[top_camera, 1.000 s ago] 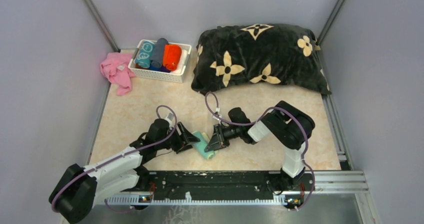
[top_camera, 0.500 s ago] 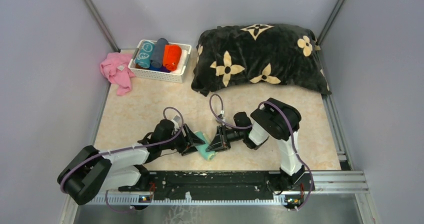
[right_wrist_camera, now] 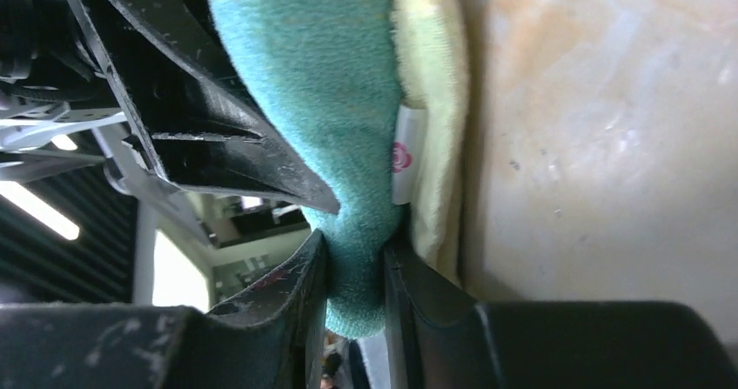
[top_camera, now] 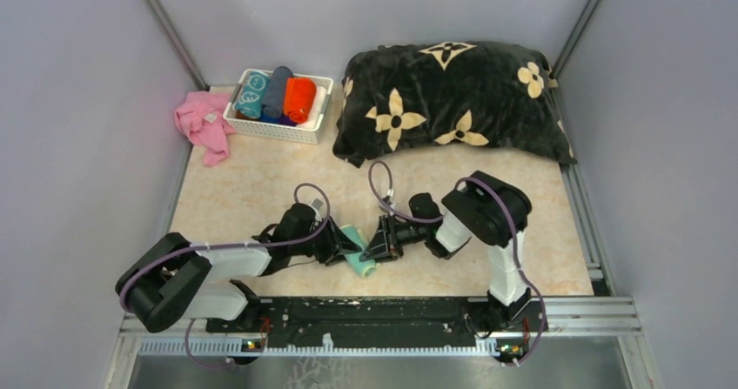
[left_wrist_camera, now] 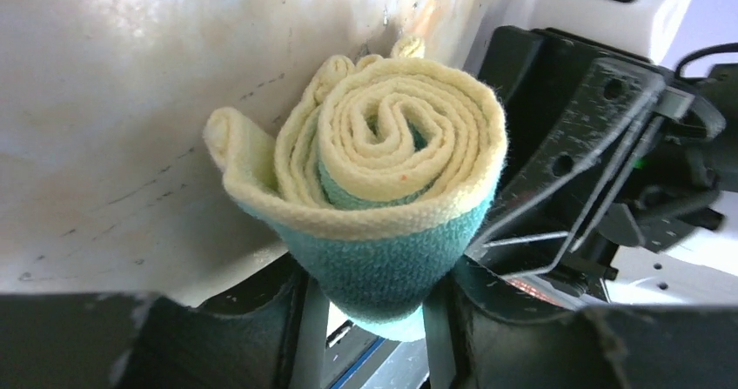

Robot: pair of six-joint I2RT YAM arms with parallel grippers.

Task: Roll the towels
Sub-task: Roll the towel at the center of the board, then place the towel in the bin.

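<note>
A teal towel with a pale yellow inside lies rolled up on the table near the front edge. My left gripper (top_camera: 341,248) is shut on its left side; in the left wrist view the roll (left_wrist_camera: 383,171) shows its spiral end between my fingers. My right gripper (top_camera: 372,248) is shut on its right side; in the right wrist view the teal cloth (right_wrist_camera: 348,145) is pinched between my fingers. A teal towel with circle print (top_camera: 252,93) and an orange-red towel (top_camera: 299,97) lie rolled in the white basket (top_camera: 277,129).
The white basket stands at the back left, also holding a grey-blue roll (top_camera: 278,90). A pink cloth (top_camera: 203,124) lies left of it. A big black cushion with cream flowers (top_camera: 452,102) fills the back right. Metal rails run along the table's sides and front.
The left arm has stretched further right and its gripper has closed in on the rolled towel. The right gripper has stayed at the roll's other side.
</note>
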